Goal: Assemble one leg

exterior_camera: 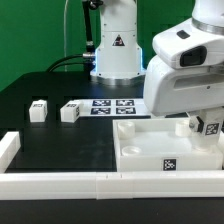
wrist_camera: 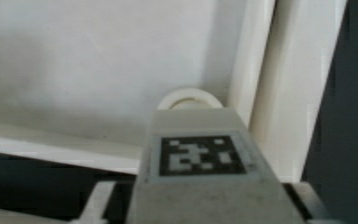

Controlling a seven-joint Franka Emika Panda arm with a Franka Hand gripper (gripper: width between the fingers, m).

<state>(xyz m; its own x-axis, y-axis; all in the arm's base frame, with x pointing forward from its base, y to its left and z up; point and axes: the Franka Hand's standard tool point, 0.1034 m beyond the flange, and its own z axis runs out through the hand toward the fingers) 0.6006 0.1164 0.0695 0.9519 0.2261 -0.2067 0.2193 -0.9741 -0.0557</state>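
The white panel (exterior_camera: 150, 150) lay on the bench (exterior_camera: 60, 135) at the exterior view's five o'clock. Over its three-o'clock edge the gripper (exterior_camera: 205, 122) was clamped on the leg (wrist_camera: 197, 150), its end already in a socket (wrist_camera: 194, 97). Screwing it in apparently remained.

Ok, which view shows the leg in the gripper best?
Wrist view: the leg fills much of the frame, its tag facing the camera, held by the gripper with its end in a round socket. The exterior view shows only its tagged end under the arm.
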